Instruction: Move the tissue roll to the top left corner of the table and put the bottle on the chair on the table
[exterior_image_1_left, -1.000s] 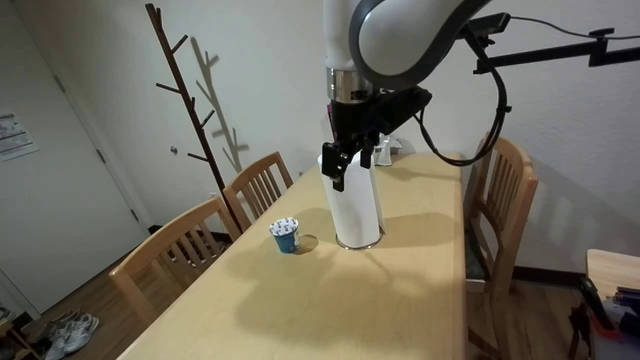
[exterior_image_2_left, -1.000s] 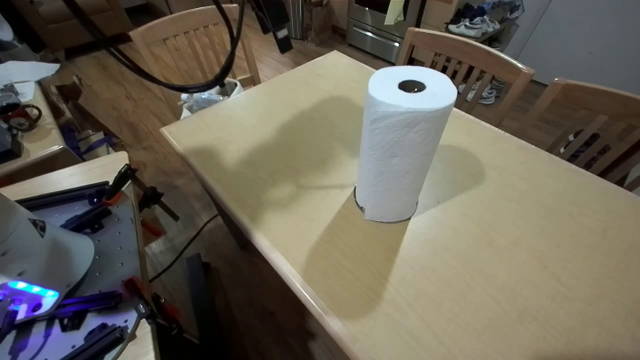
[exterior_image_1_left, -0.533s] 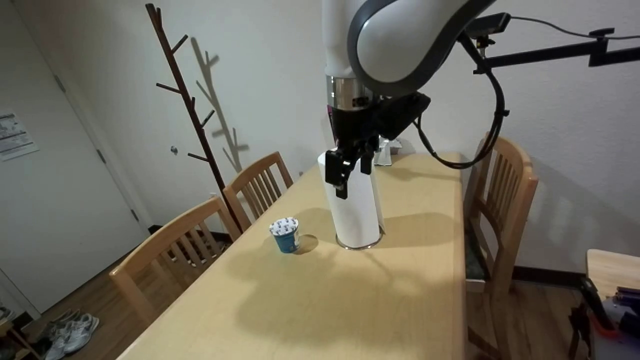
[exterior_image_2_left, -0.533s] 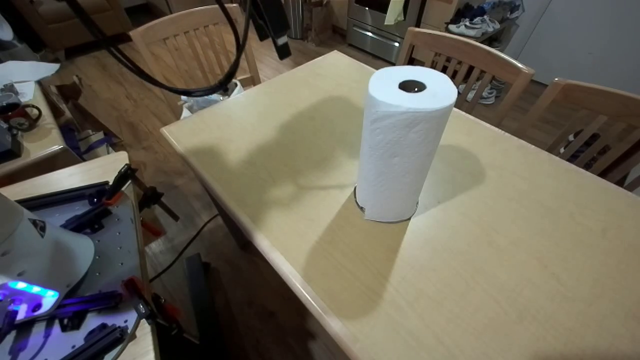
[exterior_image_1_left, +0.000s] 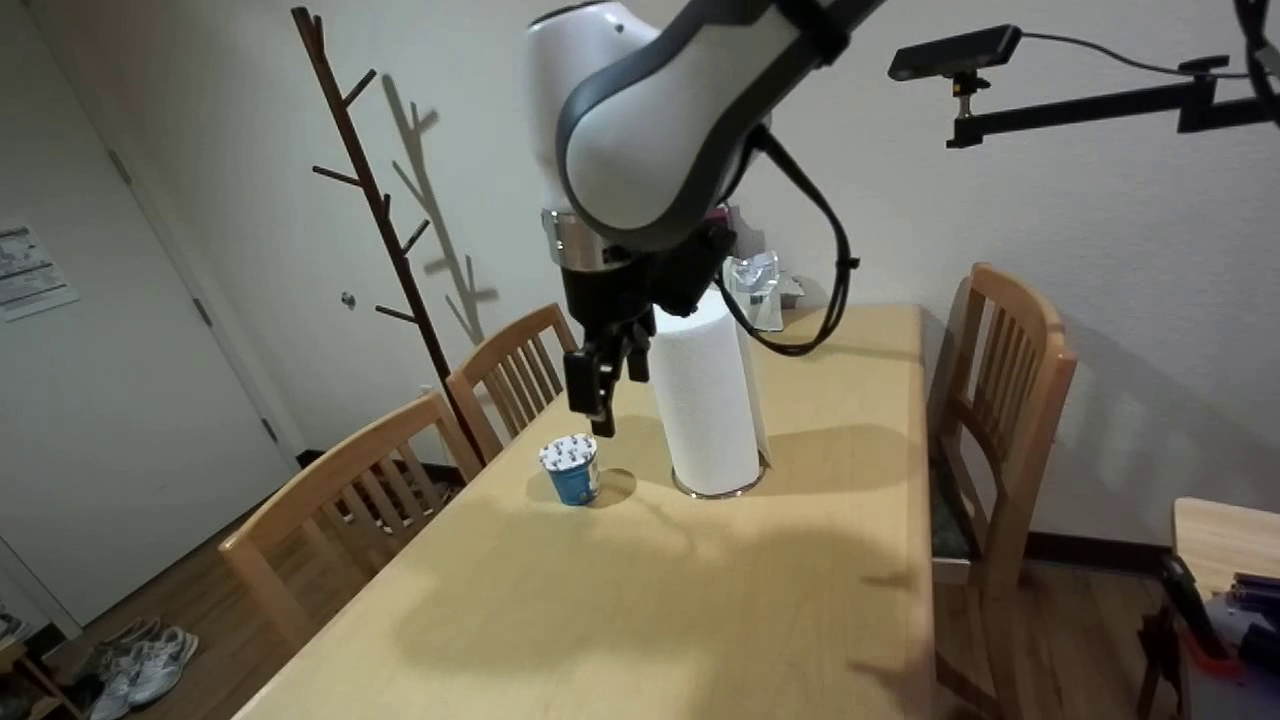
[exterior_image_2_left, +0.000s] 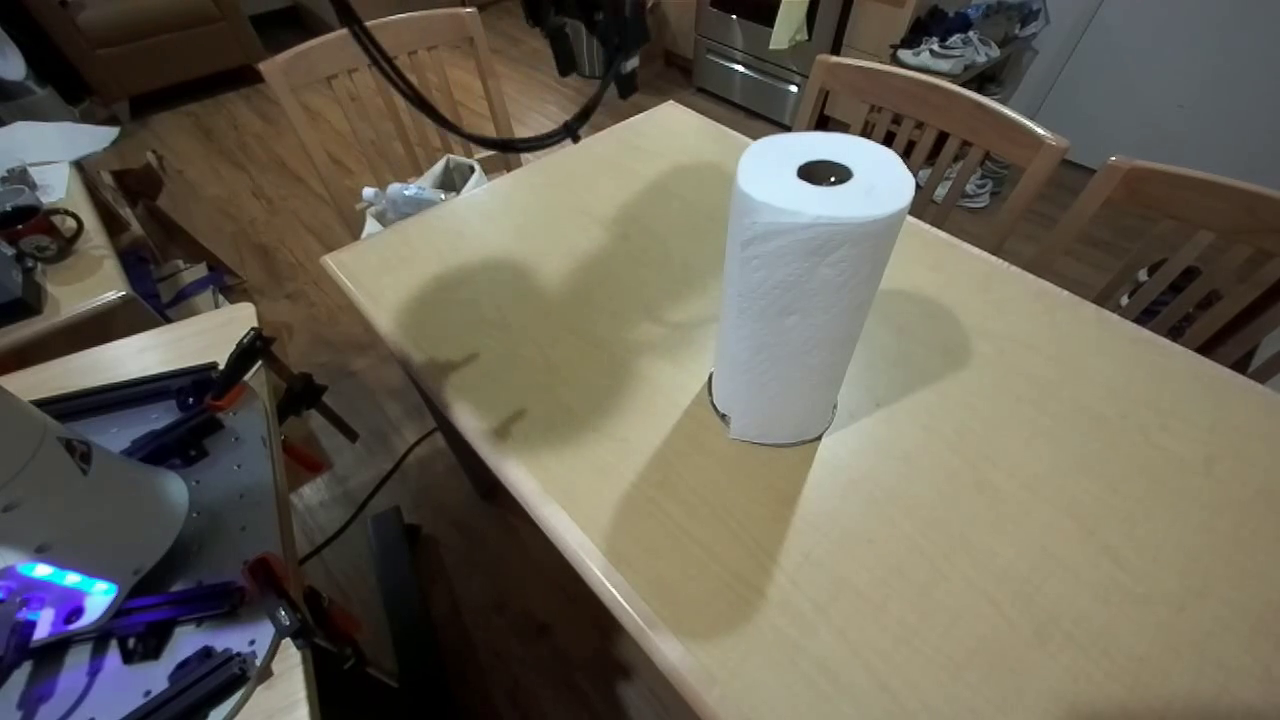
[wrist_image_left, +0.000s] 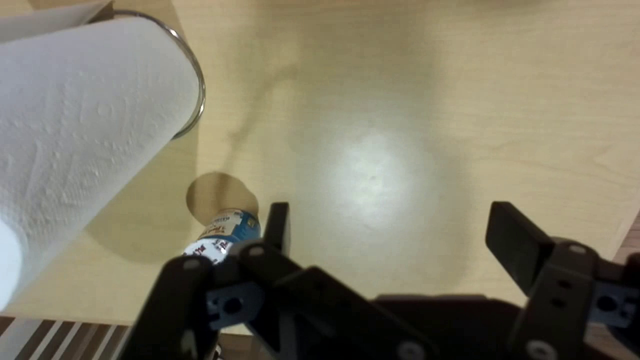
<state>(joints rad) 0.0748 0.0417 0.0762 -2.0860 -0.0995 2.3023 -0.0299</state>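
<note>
1. Black two-fingered pincer (wrist_image_left: 390, 232): jaws spread wide above the rectangular light-wood surface (exterior_image_1_left: 640, 620).
2. Small blue cup with white patterned lid (exterior_image_1_left: 572, 470): on the surface, near the pincer.
3. Tall white paper-towel roll (exterior_image_1_left: 705, 400): upright on the surface, near the cup.
4. Clear plastic bottle (exterior_image_2_left: 405, 200): off the surface, by a slatted wooden chair (exterior_image_2_left: 435, 32).

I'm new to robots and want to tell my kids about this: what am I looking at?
It's a robot arm with a two-fingered gripper above a table. Two views are filmed from outside the arm; the third is filmed from its wrist, looking down past the gripper. On the table stand a tall white tissue roll and, beside it, a small blue cup with a patterned white top. In an exterior view, a silvery packet is at the far end. The gripper is open and holds nothing.
</note>
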